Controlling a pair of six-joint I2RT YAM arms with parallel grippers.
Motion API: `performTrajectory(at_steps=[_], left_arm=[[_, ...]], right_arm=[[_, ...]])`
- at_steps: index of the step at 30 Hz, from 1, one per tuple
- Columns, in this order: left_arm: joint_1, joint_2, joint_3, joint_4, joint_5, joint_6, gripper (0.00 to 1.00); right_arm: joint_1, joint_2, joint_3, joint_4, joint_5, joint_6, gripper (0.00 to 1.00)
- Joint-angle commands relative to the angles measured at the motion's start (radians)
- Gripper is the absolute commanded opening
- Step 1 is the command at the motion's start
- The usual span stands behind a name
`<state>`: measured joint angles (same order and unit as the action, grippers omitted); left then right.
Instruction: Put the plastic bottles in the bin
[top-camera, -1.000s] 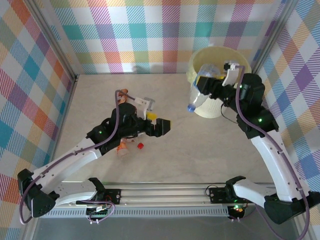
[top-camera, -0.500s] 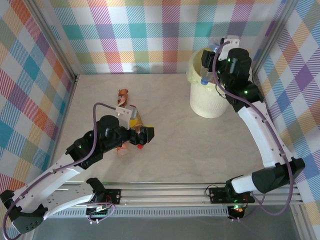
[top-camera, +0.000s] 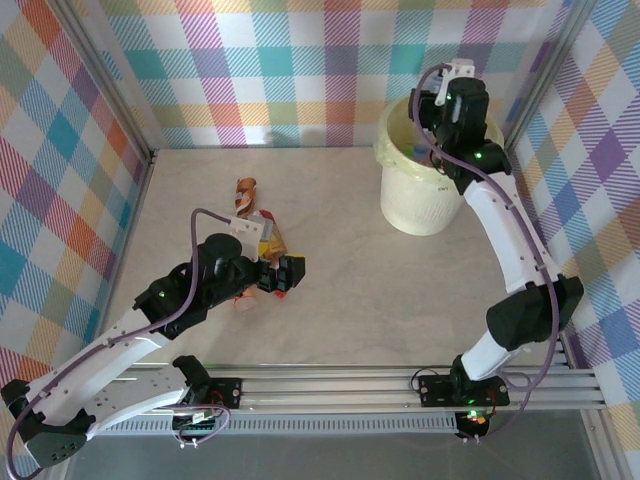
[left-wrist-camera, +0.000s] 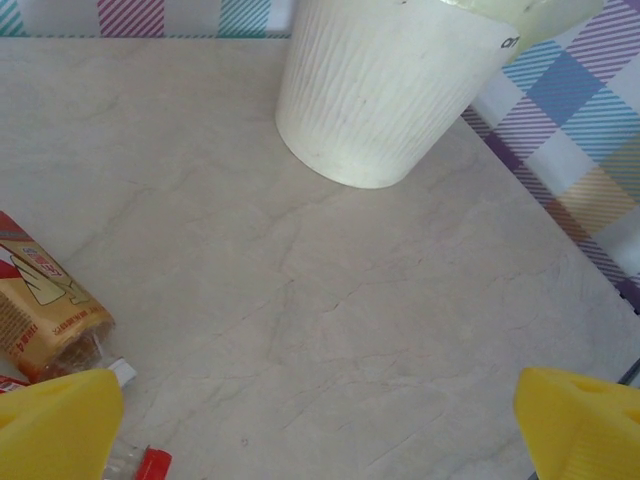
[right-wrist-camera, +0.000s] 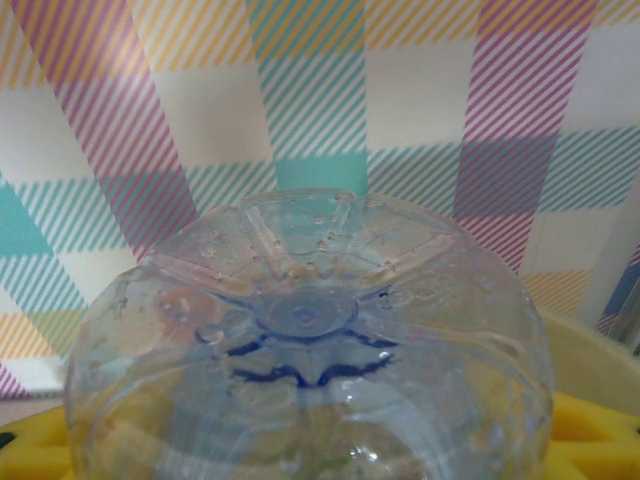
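My right gripper (right-wrist-camera: 305, 450) is closed on a clear bottle (right-wrist-camera: 305, 330). Its petal-shaped base faces my wrist camera and my yellow pads (right-wrist-camera: 590, 432) press in from both sides. I hold it directly above the bin (top-camera: 415, 210), inside the line of the rim, with the neck pointing away from me toward the bin's mouth. I judge that letting go here sends it straight in without clipping the edge. I see no label on this bottle, only faint blue marks around the centre of the base, too blurred to read.

My left gripper (top-camera: 283, 275) is raised over the table (top-camera: 400, 300), well apart from the bin and to its left, jaws spread wide and empty. I judge the wide spread suits the next pick, since it gives room to straddle a bottle lying below my fingers. That is the tan-labelled bottle (left-wrist-camera: 45, 315), on its side and farther from the bin than my fingertips. Its label has a red-and-yellow graphic and lines of small print I cannot make out. A clear bottle with a red cap (left-wrist-camera: 153, 465) lies next to it. Farther again from the bin lie a brown bottle (top-camera: 245, 188) and an orange-tinted one (top-camera: 243, 300). On the bin's liner (left-wrist-camera: 540, 15), a few dark characters run out of sight round the side, unreadable.
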<state>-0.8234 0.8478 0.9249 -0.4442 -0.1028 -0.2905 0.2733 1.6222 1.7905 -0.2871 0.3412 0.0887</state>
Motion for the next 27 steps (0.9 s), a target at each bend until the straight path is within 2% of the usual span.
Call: performTrajectory(at_steps=[1,8,13,20,24,27], left_arm=[[-0.010,-0.003,-0.006,-0.011,-0.035,0.010,1.00],[-0.010,-0.003,-0.004,-0.065,-0.100,0.022,1.00],[-0.010,-0.006,0.002,-0.101,-0.152,0.021,1.00],[-0.004,0.015,0.023,-0.167,-0.221,-0.008,1.00],[0.032,0.054,0.050,-0.212,-0.228,-0.036,1.00],[0.097,0.086,0.068,-0.236,-0.173,-0.070,1.00]], right_arm=[[-0.006,0.052,0.061,-0.086,-0.054,0.000,0.63],[-0.015,0.138,0.099,-0.227,-0.162,0.045,0.65],[-0.020,0.189,0.149,-0.322,-0.199,0.048,0.72],[-0.023,0.181,0.166,-0.346,-0.221,0.042,0.82],[-0.023,0.150,0.175,-0.353,-0.243,0.037,0.87],[-0.023,0.112,0.157,-0.354,-0.248,0.028,0.88]])
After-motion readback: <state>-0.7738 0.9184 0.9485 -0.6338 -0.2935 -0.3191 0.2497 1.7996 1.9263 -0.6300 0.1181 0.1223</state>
